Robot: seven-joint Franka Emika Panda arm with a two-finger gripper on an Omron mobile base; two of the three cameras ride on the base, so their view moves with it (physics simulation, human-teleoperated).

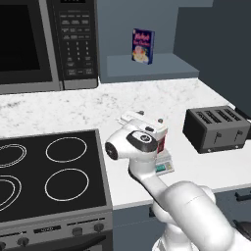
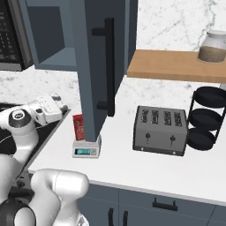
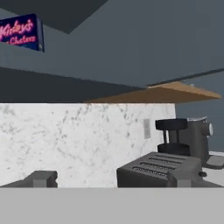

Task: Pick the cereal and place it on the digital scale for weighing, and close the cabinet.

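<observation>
Though parked just beside the cereal point(image 1: 162, 142), grips nothing: gripper point(image 3: 113, 179) spread wide, one dark fingertip point(image 3: 41, 179) low left and the other low right in the hand view, marble wall and part of the toaster between them.

Starting far left: black microwave point(image 1: 29, 44) over the stove point(image 1: 54, 171), keypad print too small to read. Moving right along the white counter point(image 1: 59, 110): wrist and hand hanging above the counter's front half, right up against the red box from the stove side; cannot tell whether touching. Cereal upright on the digital scale point(image 2: 86, 148), toward its left edge, partly hidden behind the door in the right base view. Teal display lit, digits unreadable.

Above and behind: cabinet point(image 2: 95, 66) wide open, door swung out over the counter, lower corner just in front of the scale, black bar handle point(image 2: 109, 66) facing the toaster. Inside, dark blue box point(image 1: 143, 45) upright on the shelf; pink script on its front in the hand view, not legible for sure.

Further right: open counter between scale and toaster point(image 2: 160, 130), then a wooden shelf point(image 2: 176, 65) carrying a jar point(image 2: 212, 46), and a black tiered rack point(image 2: 205, 119) at the far edge. Front strip of counter free all along.
</observation>
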